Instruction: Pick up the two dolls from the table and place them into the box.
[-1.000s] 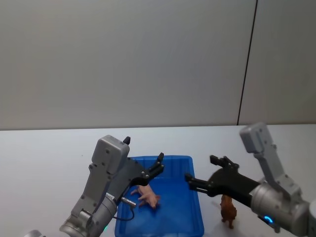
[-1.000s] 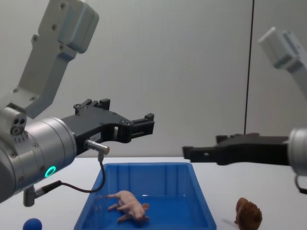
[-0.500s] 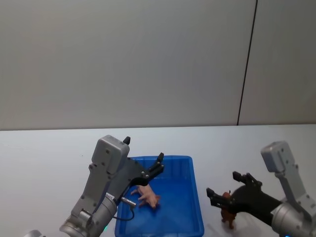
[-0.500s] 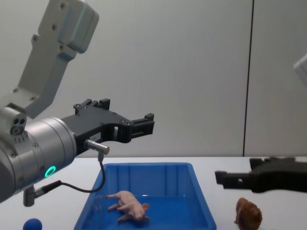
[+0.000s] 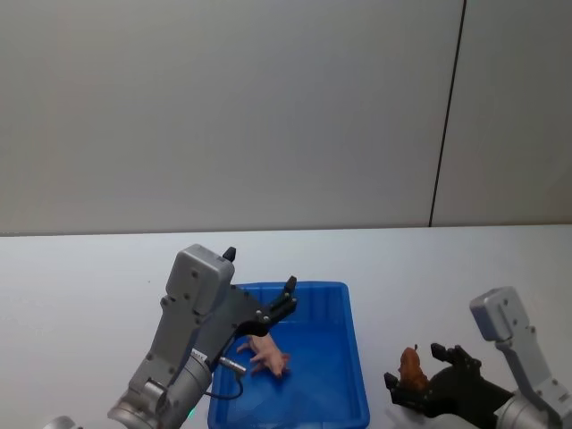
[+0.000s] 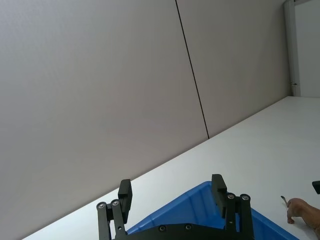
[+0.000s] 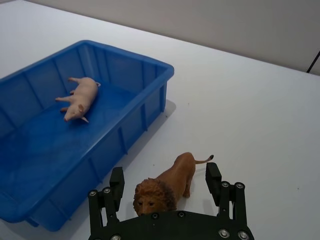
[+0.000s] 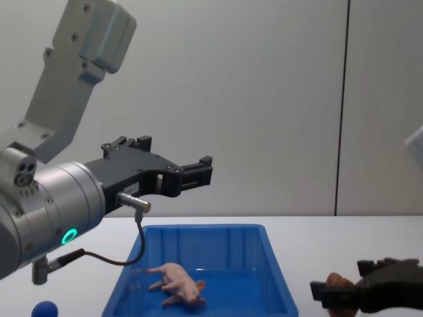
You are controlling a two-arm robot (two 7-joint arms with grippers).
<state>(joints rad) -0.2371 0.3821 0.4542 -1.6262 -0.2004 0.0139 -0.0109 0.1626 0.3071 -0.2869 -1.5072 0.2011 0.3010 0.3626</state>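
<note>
The pig [image 5: 266, 356] is boxed in the box [image 5: 299, 287], the lion [image 7: 176, 176] is straddled, ungripped, by the open right gripper [image 7: 165, 173], and the empty left gripper [image 6: 171, 185] is held open above.

Grey wall [image 5: 223, 107], perhaps a panel seam [image 5: 447, 116].

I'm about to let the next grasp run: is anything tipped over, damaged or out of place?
Only the pig lies on its side in the box. The lion stands upright on the table inside the open right gripper; the left gripper hovers open above the box. Nothing looks damaged.
</note>
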